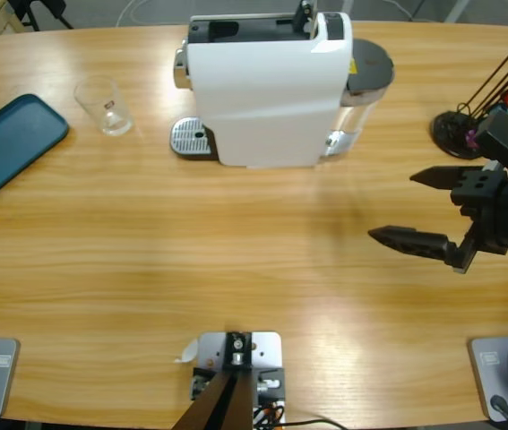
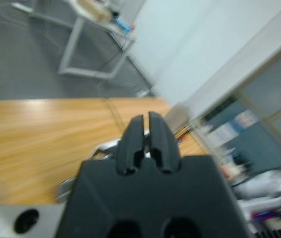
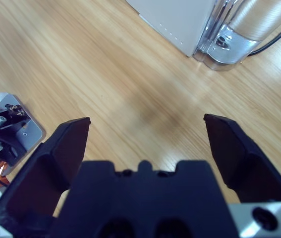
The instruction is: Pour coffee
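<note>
A white coffee machine point(image 1: 267, 90) stands at the back middle of the wooden table point(image 1: 236, 260), its metal drip tray point(image 1: 191, 139) sticking out to the left and a clear water tank point(image 1: 365, 76) on its right side. An empty clear glass cup point(image 1: 104, 106) sits apart to the left of the drip tray. My right gripper point(image 1: 392, 207) comes in from the right edge, open and empty, in front of the tank. The right wrist view shows this right gripper point(image 3: 145, 124) over bare wood, with the machine's corner point(image 3: 175, 20) and tank point(image 3: 239, 34) beyond. My left gripper point(image 2: 146, 121) is shut, empty, tilted toward the room.
A teal tray point(image 1: 7, 143) lies at the far left edge. A black stand with thin rods point(image 1: 455, 130) sits at the right, just behind the right arm. The left arm does not show in the high view.
</note>
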Robot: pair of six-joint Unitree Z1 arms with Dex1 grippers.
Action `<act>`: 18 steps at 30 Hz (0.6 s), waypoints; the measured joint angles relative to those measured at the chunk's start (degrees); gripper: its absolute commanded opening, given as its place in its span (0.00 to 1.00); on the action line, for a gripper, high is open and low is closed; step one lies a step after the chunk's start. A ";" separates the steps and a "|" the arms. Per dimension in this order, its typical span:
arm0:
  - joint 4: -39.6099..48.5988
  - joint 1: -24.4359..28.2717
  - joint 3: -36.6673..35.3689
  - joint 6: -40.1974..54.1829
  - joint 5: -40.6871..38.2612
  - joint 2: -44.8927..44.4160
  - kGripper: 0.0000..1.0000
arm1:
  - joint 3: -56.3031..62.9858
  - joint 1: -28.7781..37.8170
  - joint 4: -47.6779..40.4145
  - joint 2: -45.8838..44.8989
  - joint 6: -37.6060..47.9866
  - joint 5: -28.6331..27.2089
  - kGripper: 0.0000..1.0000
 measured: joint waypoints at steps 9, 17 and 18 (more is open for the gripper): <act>28.37 -3.90 -3.72 25.83 20.75 -3.55 0.94 | -6.07 0.00 10.49 -1.50 -0.04 -3.91 1.00; 30.93 -9.55 0.22 29.78 26.85 -4.16 0.76 | -15.52 -2.83 19.04 1.83 -1.06 -15.65 0.89; 30.78 -10.17 1.33 29.78 27.32 -4.22 0.77 | -17.44 -4.34 21.19 3.61 -0.27 -17.52 0.88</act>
